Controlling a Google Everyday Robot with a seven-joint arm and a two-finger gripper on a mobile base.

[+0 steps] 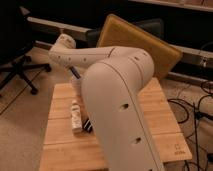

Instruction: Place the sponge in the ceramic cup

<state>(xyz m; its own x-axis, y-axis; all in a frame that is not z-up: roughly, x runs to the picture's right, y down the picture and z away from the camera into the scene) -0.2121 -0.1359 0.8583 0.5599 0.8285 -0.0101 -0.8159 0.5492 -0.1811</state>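
Note:
My big white arm [115, 100] fills the middle of the camera view and reaches left over the back left part of the wooden table [60, 150]. My gripper [76, 73] shows only as a small dark part below the wrist, just above the table's back left corner. The sponge and part of the ceramic cup are hidden behind the arm.
A small whitish bottle [76, 116] lies on the table's left side, with a black block with a white stripe [87, 125] right beside it. A large yellow board [142, 42] leans behind the table. An office chair [17, 70] stands at left. Cables [197, 107] run along the floor at right.

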